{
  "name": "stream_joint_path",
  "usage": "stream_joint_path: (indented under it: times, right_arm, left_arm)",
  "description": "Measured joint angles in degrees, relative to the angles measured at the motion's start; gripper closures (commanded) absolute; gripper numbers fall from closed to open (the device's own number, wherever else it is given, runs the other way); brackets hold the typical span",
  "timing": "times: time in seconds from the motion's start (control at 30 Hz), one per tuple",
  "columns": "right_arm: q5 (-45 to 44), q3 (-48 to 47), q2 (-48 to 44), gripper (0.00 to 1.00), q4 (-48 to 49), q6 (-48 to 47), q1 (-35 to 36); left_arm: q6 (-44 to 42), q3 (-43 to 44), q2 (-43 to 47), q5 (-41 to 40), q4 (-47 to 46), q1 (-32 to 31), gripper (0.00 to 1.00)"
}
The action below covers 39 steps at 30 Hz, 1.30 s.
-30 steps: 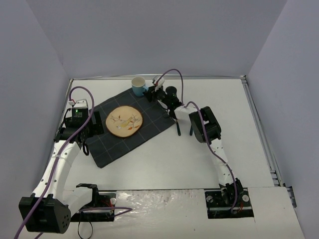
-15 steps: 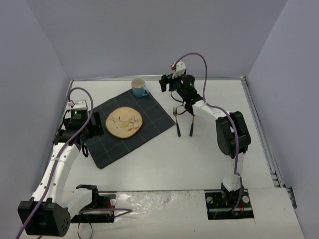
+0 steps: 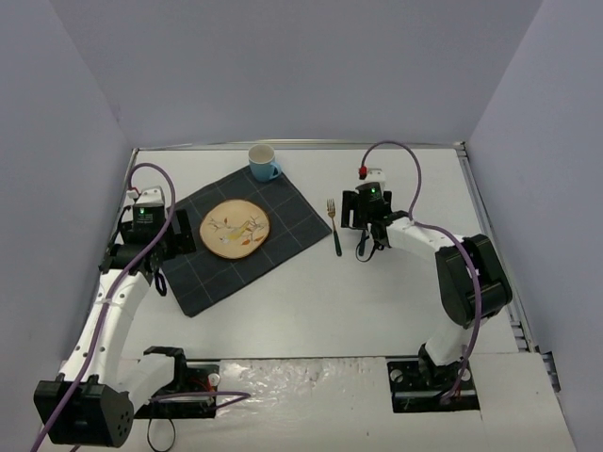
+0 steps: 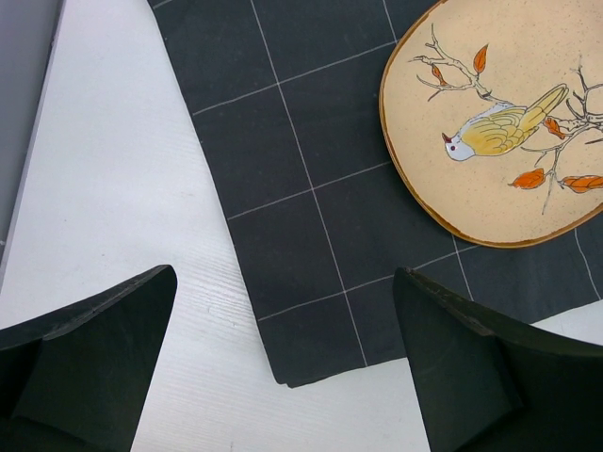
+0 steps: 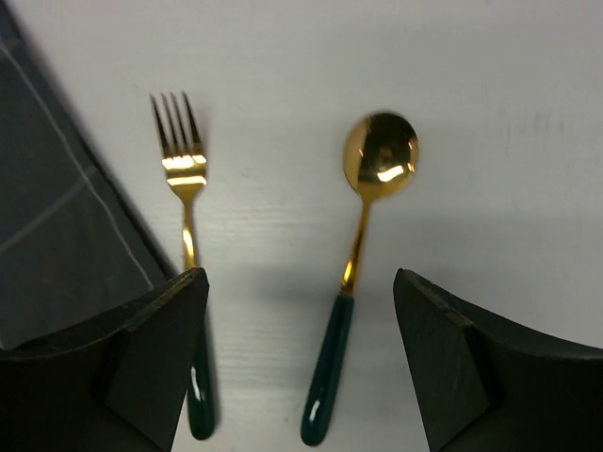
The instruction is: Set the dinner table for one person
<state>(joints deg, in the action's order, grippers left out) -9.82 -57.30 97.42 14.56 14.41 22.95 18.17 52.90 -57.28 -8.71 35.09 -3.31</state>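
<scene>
Hanging open above the spoon (image 5: pixel 379 158), right hand (image 5: pixel 297 301) holds nothing.

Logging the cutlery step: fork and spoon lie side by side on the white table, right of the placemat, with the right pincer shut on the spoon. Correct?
One thing is wrong: the right pincer is open. The spoon lies free on the dinner table between its fingers, as the right wrist view shows. The rest holds: it lies beside the fork, right of the placemat.
</scene>
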Motion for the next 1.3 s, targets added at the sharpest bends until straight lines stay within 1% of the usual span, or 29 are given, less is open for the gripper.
stream_joint_path:
  times: [0.13,0.2,0.27,0.37,0.4,0.5,0.63,0.77,0.87,1.0,1.17,1.3]
  right_arm:
    - [-0.99,4.27,-0.32,0.35,-2.50,3.17,-0.69]
    - [-1.01,5.61,-0.38,0.41,-3.02,4.25,-1.03]
    - [-1.02,6.62,-0.39,0.45,-2.97,5.09,-1.24]
    - [-0.77,8.00,-0.39,0.53,-2.21,6.14,-1.65]
    - [-0.72,8.33,-0.36,0.58,-2.09,6.43,-1.72]
    - [-0.70,8.76,-0.07,0.64,-1.66,6.96,-1.90]
    - [-0.75,9.02,0.35,0.71,-1.13,7.37,-1.93]
    - [-0.81,9.49,0.86,0.81,-0.48,7.70,-2.02]
    - [-0.77,9.76,0.90,0.85,0.06,7.70,-2.46]
    - [-0.61,10.01,0.90,1.00,0.80,7.51,-3.56]
    - [-0.36,10.01,0.86,1.00,0.94,6.46,-4.24]
    - [-0.48,9.92,-0.38,1.00,0.02,3.28,-3.06]
  left_arm:
    - [0.00,0.00,0.00,0.14,0.03,0.00,0.03]
    - [0.00,0.00,0.00,0.14,0.03,0.00,0.03]
    - [0.00,0.00,0.00,0.20,0.03,0.00,0.03]
    - [0.00,0.00,0.00,0.36,0.03,0.00,0.03]
    - [0.00,0.00,0.00,0.39,0.03,0.00,0.03]
    - [0.00,0.00,0.00,0.70,0.03,0.00,0.03]
    - [0.00,0.00,0.00,0.80,0.03,0.00,0.03]
    - [0.00,0.00,0.00,0.93,0.03,0.00,0.03]
    - [0.00,0.00,0.00,0.94,0.03,0.00,0.03]
    - [0.00,0.00,0.00,0.96,0.03,0.00,0.03]
    - [0.00,0.00,0.00,0.97,0.03,0.00,0.03]
    - [0.01,0.00,0.00,0.97,0.01,0.00,0.03]
